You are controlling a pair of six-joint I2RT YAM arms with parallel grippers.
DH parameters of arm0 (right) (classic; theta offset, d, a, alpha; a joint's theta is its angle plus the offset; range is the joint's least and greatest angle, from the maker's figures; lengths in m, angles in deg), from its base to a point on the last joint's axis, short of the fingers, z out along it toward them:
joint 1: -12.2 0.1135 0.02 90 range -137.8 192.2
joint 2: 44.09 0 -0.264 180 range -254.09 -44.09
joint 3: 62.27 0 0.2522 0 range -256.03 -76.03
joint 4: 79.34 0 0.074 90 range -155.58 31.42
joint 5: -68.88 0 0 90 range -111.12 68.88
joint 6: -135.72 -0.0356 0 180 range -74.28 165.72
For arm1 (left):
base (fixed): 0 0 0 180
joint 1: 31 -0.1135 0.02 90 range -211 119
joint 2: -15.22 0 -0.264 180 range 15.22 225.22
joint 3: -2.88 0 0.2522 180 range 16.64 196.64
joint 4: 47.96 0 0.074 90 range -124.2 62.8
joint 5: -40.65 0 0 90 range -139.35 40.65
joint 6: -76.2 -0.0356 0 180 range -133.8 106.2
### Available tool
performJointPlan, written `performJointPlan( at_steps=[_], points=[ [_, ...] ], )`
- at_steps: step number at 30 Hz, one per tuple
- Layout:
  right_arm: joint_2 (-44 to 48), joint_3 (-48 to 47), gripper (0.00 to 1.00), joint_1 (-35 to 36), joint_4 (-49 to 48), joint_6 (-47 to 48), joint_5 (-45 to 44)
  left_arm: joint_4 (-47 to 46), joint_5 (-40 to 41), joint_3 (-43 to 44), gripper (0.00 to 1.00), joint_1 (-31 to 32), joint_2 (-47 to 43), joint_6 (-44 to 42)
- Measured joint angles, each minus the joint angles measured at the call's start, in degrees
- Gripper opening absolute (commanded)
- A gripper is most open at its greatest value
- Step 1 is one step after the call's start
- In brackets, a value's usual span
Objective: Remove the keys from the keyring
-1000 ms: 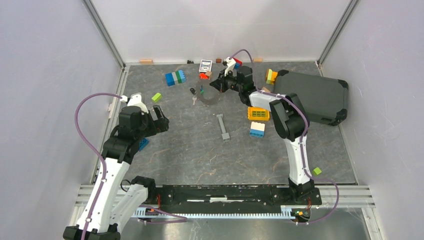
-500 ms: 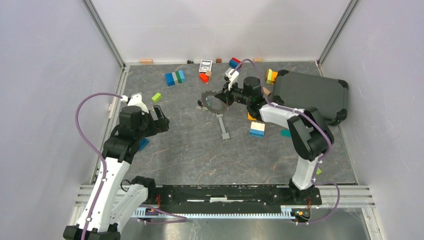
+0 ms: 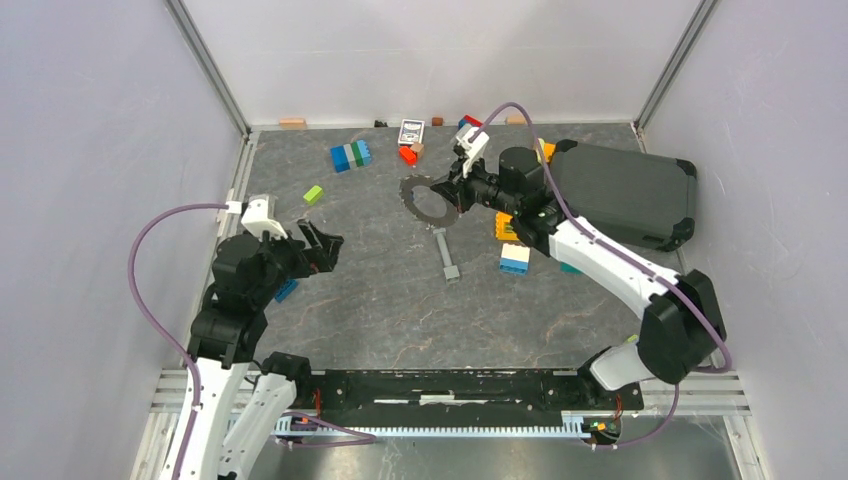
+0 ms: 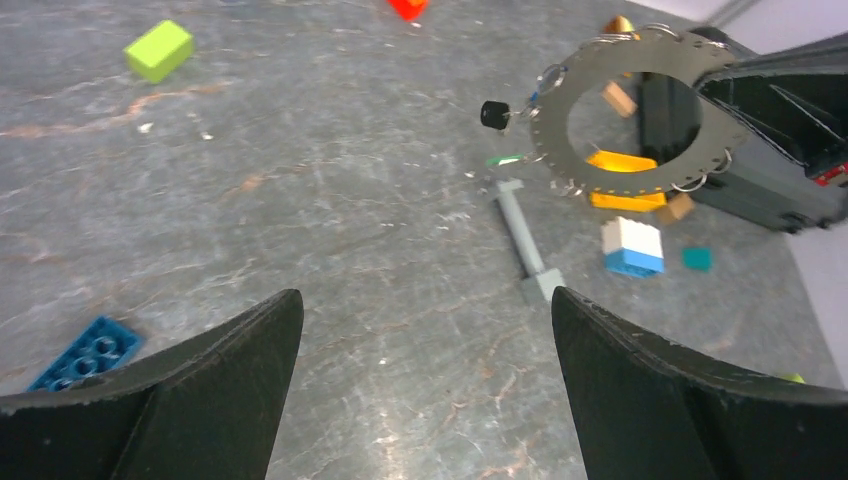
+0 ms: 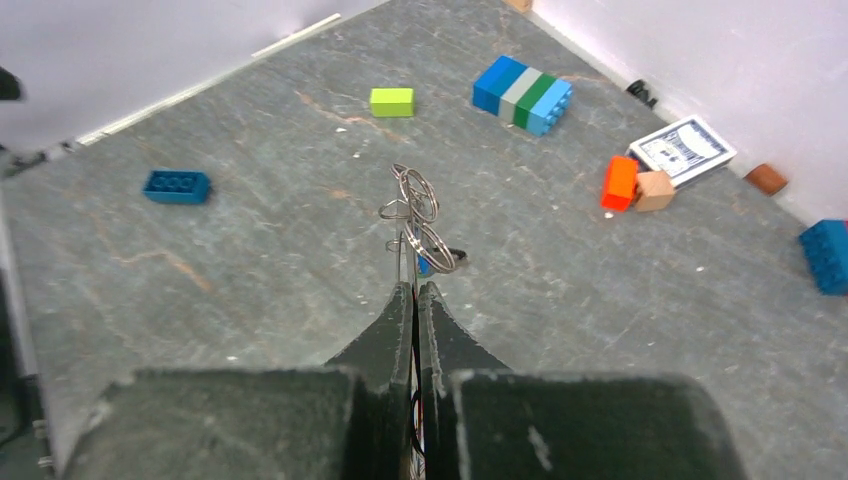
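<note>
No word, number, brand or sign can be read in any of the views. The only printed surface is a small white-bordered card [image 3: 411,131] lying flat on the grey table [image 3: 380,300] near its far edge, just beside an orange brick [image 3: 407,154]. The card's face carries a dark blue pattern inside the white border. In the right wrist view the same card [image 5: 688,150] appears larger, yet the pattern there is still too blurred to resolve into letters or figures.
</note>
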Motion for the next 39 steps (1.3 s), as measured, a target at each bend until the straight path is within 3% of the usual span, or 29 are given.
performJointPlan(
  at_steps=[4,12,19,28,39],
  points=[
    [4.24,-0.28,0.0,0.44,4.61,-6.93,-0.17,-1.53,-5.62,0.0,0.99,0.0,-0.26,0.07],
    [12.98,7.91,0.0,0.46,3.58,-29.75,-2.62,-5.4,-16.72,0.02,0.95,0.02,-1.66,2.82],
    [18.34,20.85,0.0,0.46,-3.69,-51.1,-4.83,-11.08,-23.15,-1.29,0.92,0.0,-3.98,8.74],
    [27.02,38.8,0.0,0.46,-22.36,-77.09,-12.66,-18.67,-26.91,-9.62,0.9,0.0,-7.96,20.5],
    [29.73,42.27,0.0,1.75,-31.15,-88.83,-26.64,-30.56,-28.04,-15.37,0.84,1.53,-9.01,32.94]
  ],
)
